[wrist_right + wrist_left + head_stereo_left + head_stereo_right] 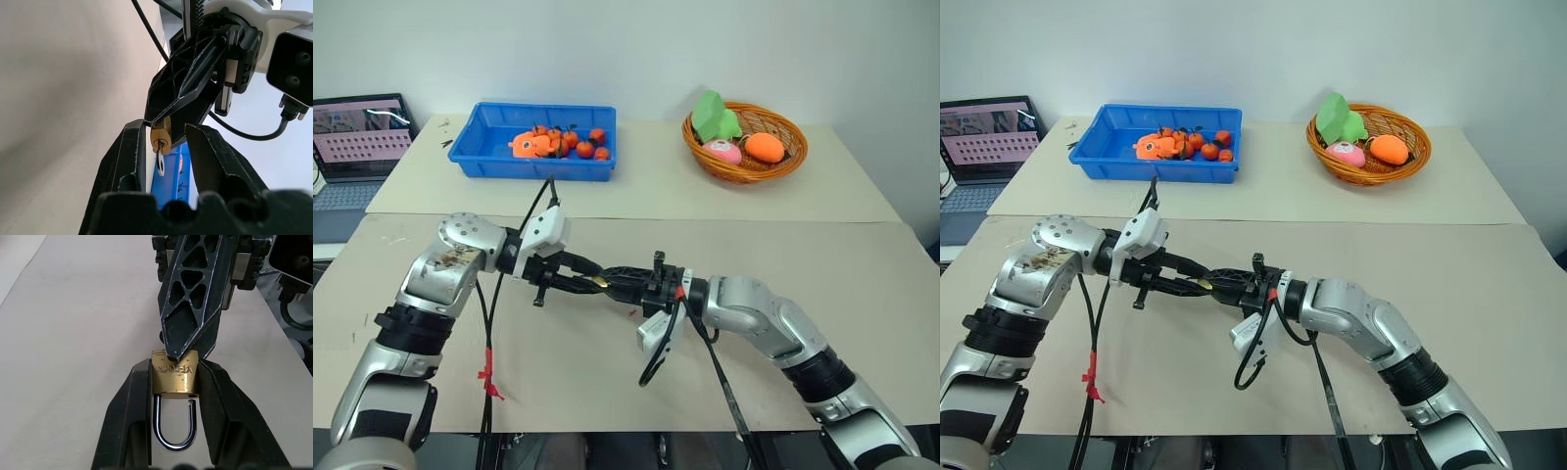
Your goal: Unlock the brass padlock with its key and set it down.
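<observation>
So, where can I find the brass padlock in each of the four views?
Left eye view: the brass padlock between the two gripper tips, above the table.
Right eye view: same spot, slightly left of centre.
Left wrist view: centre, clamped between the left gripper fingers, shackle open.
Right wrist view: centre, key in its keyhole.
Shared landmark: the blue bin.

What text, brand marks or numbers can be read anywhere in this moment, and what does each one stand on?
"VT-LOCK", roughly: stamped on the body of the brass padlock, seen upside down in the left wrist view; partly hidden by a finger of the right gripper, so the letters are uncertain.
Laptop screen at the table's far left: rows of small marks, too small to read.
No other readable text.
</observation>
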Available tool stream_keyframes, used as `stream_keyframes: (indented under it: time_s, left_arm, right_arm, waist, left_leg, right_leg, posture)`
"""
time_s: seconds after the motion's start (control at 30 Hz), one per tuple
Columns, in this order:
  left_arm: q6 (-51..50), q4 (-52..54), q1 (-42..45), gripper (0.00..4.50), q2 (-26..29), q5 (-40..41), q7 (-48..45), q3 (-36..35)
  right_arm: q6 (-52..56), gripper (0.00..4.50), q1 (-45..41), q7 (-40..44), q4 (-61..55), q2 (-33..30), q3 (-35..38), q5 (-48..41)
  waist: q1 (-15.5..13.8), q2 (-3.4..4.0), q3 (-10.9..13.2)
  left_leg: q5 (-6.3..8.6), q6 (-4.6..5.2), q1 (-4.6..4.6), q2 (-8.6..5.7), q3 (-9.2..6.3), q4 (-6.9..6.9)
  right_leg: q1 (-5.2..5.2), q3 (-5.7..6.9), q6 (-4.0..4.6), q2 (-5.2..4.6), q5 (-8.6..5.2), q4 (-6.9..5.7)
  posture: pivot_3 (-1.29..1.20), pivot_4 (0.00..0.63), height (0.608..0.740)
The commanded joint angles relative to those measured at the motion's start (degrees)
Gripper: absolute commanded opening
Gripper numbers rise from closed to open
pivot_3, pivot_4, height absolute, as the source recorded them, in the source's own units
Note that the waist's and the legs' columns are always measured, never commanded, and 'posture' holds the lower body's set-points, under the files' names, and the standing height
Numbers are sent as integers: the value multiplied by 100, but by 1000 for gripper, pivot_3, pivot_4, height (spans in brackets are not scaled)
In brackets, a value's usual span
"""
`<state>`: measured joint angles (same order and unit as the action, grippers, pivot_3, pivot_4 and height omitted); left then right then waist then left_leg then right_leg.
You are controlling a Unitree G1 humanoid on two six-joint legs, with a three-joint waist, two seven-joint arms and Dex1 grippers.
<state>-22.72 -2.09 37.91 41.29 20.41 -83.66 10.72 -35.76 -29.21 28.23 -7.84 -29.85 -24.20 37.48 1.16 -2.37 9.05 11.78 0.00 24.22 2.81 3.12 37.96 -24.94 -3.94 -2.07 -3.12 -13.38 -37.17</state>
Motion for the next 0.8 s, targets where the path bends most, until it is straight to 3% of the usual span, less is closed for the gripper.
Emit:
stream_keyframes:
  time_s: [0.03,0.23,0.4,0.43,0.8]
  left_arm:
    - [24,103,121,827,-3,63,42,-106]
    - [27,90,129,827,-5,60,60,-112]
    - [7,124,125,827,4,74,79,-131]
    - [-2,132,123,827,7,80,79,-136]
    - [-53,193,94,827,24,106,96,-169]
  right_arm:
    - [-67,1675,-124,4,-174,31,26,-71]
    - [-74,1675,-141,37,-157,42,4,-89]
    - [-88,302,-154,80,-122,40,-15,-127]
    - [-88,197,-154,89,-119,41,-15,-134]
    - [-81,170,-290,95,91,73,24,-184]
  waist:
    - [0,0,0]
    - [0,0,0]
    - [1,0,0]
    - [1,0,0]
    - [0,0,0]
  left_leg:
    - [0,0,0,0,0,0]
    - [0,0,0,0,0,0]
    - [0,0,0,0,0,0]
    - [0,0,0,0,0,0]
    - [0,0,0,0,0,0]
  right_leg:
    - [0,0,0,0,0,0]
    - [0,0,0,0,0,0]
    - [0,0,0,0,0,0]
    - [0,0,0,0,0,0]
    - [0,0,0,0,0,0]
  posture:
    - [0,150,740]
    - [0,150,740]
    - [0,150,740]
    - [0,150,740]
    - [0,150,740]
